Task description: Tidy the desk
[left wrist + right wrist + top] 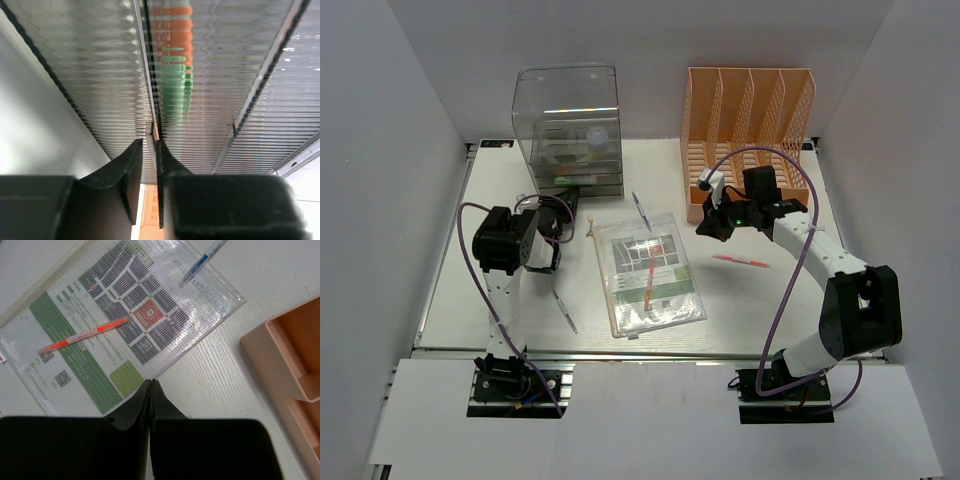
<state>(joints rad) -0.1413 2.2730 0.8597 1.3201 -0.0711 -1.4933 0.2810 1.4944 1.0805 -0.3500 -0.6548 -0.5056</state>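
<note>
The white desk point(770, 310) carries a clear mesh pouch point(648, 272) of printed sheets with an orange pen point(648, 283) lying on it. My left gripper point(567, 203) is at the front of the clear drawer box point(565, 120). In the left wrist view its fingers point(135, 160) are closed on a thin clear drawer lip point(150, 131). My right gripper point(708, 226) is shut and empty, hovering above the pouch's right edge point(115, 325). In the right wrist view its tips point(151, 385) meet over the desk point(240, 385).
The orange file rack point(750, 130) stands at the back right and shows in the right wrist view point(295, 365). A blue pen point(640, 210) lies behind the pouch, a red pen point(740, 261) to its right, and a grey pen point(563, 310) by the left arm.
</note>
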